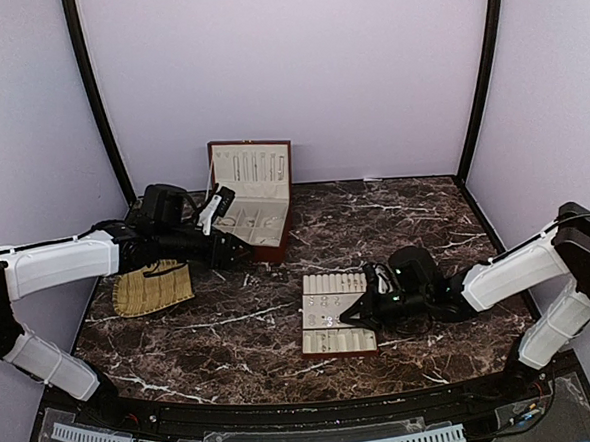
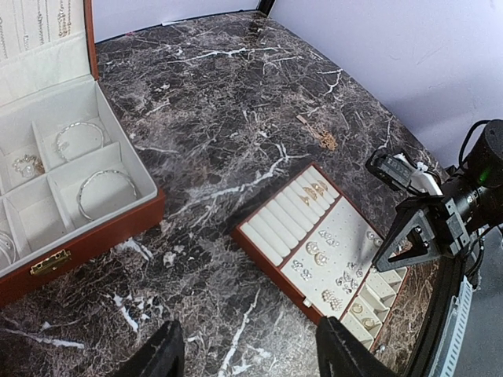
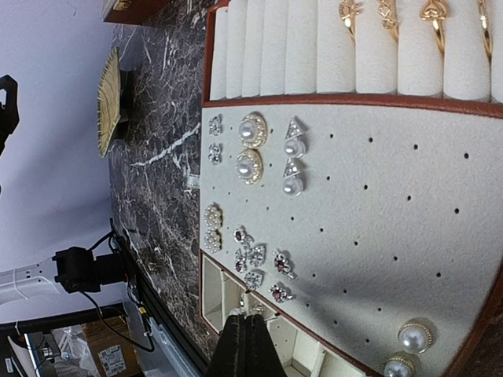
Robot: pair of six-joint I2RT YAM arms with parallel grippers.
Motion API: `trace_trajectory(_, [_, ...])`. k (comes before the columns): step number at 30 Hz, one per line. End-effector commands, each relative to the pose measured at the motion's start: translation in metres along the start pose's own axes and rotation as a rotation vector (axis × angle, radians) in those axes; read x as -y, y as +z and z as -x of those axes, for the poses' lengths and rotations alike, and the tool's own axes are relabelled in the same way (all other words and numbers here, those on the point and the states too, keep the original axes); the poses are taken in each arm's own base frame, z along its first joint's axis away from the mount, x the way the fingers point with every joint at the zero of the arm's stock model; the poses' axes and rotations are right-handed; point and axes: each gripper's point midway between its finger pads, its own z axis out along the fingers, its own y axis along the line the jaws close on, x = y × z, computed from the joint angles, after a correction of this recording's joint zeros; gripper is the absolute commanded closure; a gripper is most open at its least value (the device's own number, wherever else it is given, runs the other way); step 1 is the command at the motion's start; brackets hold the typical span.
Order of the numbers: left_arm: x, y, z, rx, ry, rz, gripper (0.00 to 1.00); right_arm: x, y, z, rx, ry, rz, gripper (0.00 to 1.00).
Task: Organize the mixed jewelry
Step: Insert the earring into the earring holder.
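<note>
Right gripper [image 3: 247, 323]: jaws pressed together, tip poised over the small compartments at the 6 o'clock edge of the cream tray [image 3: 409, 236]. Whether a piece is pinched between them cannot be told. On the tray's peg field, at 12 o'clock from the tip, sit paired studs [image 3: 253, 129]: two round pearl and two triangle pearl, with two more pearl at 3 o'clock. Four gold rings [image 3: 387, 12] stand in the roll slots beyond.

Left gripper [image 2: 250, 338]: jaws spread wide, holding nothing, hovering over the marble table [image 2: 236, 102]. At its 10 o'clock the red-brown box [image 2: 94, 239] lies open. Two bangle hoops [image 2: 106, 192] rest in separate compartments, and a ring cluster [image 2: 27, 165] in a third. One loose gilt piece [image 2: 322, 140] lies on the marble at the tray's 12 o'clock.

In the top view the straw mat [image 1: 154, 288] lies at 8 o'clock from the left gripper, well apart from the tray.
</note>
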Motion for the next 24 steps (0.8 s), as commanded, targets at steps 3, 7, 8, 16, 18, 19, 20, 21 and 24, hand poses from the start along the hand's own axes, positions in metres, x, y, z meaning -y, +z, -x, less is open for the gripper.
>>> trace_trajectory(3, [0.007, -0.009, 0.006, 0.032, 0.015, -0.019, 0.4, 0.01, 0.001, 0.007, 0.046, -0.007, -0.018, 1.0])
trace_trajectory(7, [0.007, -0.01, 0.007, 0.035, 0.018, -0.019, 0.4, 0.014, 0.004, 0.007, 0.047, -0.006, -0.027, 1.0])
trace_trajectory(8, [0.007, -0.01, 0.007, 0.036, 0.018, -0.018, 0.4, 0.014, 0.005, 0.007, 0.046, -0.005, -0.024, 1.0])
trace_trajectory(16, [0.007, -0.011, 0.008, 0.04, 0.022, -0.014, 0.4, 0.015, 0.004, 0.008, 0.056, -0.004, -0.029, 1.0])
trace_trajectory(18, [0.007, -0.011, 0.008, 0.04, 0.023, -0.016, 0.4, 0.016, 0.003, 0.008, 0.06, -0.006, -0.034, 1.0])
trace_trajectory(19, [0.007, -0.011, 0.008, 0.038, 0.022, -0.017, 0.4, 0.017, 0.003, 0.008, 0.061, -0.006, -0.036, 1.0])
trace_trajectory(20, [0.008, -0.011, 0.008, 0.04, 0.022, -0.017, 0.4, 0.018, 0.003, 0.008, 0.061, -0.004, -0.039, 1.0])
trace_trajectory(21, [0.008, -0.011, 0.008, 0.04, 0.023, -0.017, 0.4, 0.019, 0.003, 0.008, 0.06, -0.004, -0.04, 1.0])
trace_trajectory(24, [0.008, -0.012, 0.009, 0.042, 0.023, -0.018, 0.4, 0.021, 0.004, 0.007, 0.057, -0.001, -0.043, 1.0])
